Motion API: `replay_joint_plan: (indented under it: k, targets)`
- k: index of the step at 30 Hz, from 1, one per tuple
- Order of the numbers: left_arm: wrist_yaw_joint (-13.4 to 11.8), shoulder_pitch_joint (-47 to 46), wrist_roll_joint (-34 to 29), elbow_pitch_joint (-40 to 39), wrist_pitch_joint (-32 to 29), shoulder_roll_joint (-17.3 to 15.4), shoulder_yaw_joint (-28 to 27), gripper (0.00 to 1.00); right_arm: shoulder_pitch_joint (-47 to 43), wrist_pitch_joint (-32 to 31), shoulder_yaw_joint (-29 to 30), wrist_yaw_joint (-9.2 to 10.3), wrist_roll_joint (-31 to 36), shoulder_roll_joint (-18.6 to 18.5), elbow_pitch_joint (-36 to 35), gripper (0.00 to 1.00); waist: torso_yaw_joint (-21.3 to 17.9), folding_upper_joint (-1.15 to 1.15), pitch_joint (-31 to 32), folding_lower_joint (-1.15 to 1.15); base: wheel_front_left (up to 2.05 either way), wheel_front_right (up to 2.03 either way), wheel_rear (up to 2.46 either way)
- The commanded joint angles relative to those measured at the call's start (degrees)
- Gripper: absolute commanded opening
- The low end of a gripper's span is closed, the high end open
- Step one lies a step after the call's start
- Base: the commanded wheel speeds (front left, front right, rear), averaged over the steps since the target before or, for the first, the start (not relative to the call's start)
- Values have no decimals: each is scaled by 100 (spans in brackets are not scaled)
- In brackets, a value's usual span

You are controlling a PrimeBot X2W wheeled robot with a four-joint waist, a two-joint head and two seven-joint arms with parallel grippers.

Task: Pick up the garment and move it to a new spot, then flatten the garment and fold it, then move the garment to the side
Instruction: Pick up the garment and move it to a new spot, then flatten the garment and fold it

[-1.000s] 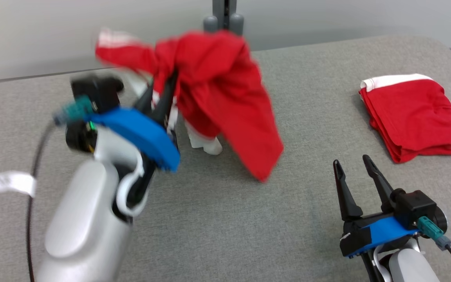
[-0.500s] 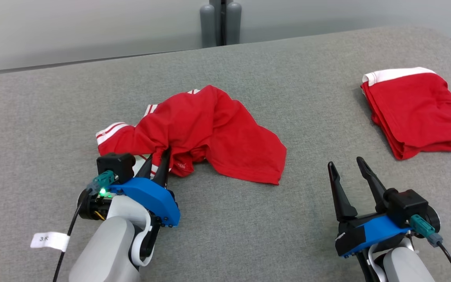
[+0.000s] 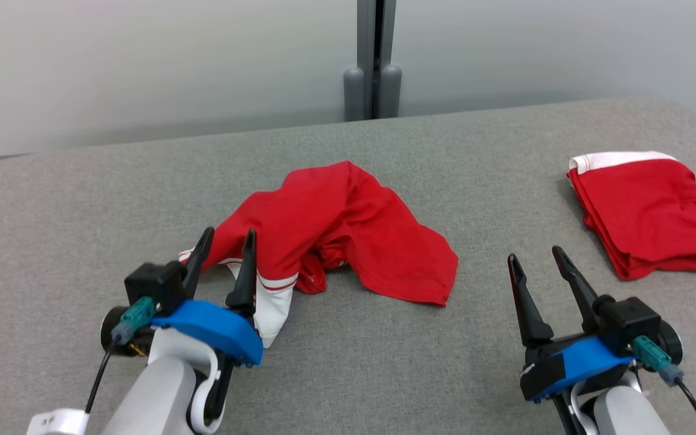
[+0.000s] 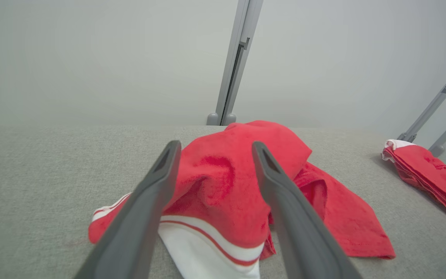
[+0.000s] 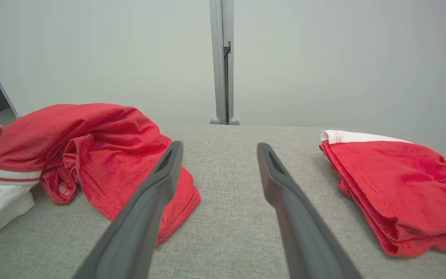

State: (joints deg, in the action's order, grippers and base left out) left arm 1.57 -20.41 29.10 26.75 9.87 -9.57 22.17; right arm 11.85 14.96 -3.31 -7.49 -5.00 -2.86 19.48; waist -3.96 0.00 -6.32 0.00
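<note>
The left tool [image 3: 229,231] now stands spread, releasing the red shirt [image 3: 354,229]; retreating fingers [image 3: 244,278] could snag the white-cuffed sleeve [image 3: 272,302].

Head view high, wrist views low, sharing garment [image 3: 348,229]

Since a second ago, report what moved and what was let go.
The left claw, which held the crumpled red garment up in the air, brought it down onto the grey surface and opened, letting it go; it now lies in a heap. The right claw stayed open and idle; the folded red garment stayed at the right.
</note>
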Motion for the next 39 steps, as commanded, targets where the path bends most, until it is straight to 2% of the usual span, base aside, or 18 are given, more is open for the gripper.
replay_joint_plan:
  k: [1, 13, 39]
  targets:
    - [-39, 158, -10, -60, 72, -49, -33, 100, -116, 30, 14, 0, 37, -5, -13, 100, 14, 0, 84, 0, 0, 0, 0]
    - [-333, 1377, 223, -260, 425, 30, -246, 100, -784, 31, -39, 0, -126, -6, -30, 100, 260, 0, 543, 0, 0, 0, 0]
    - [-316, 1829, 14, -503, 536, 168, -620, 100, -705, 32, -97, 0, -194, -6, 208, 100, 304, 0, 626, 0, 0, 0, 0]
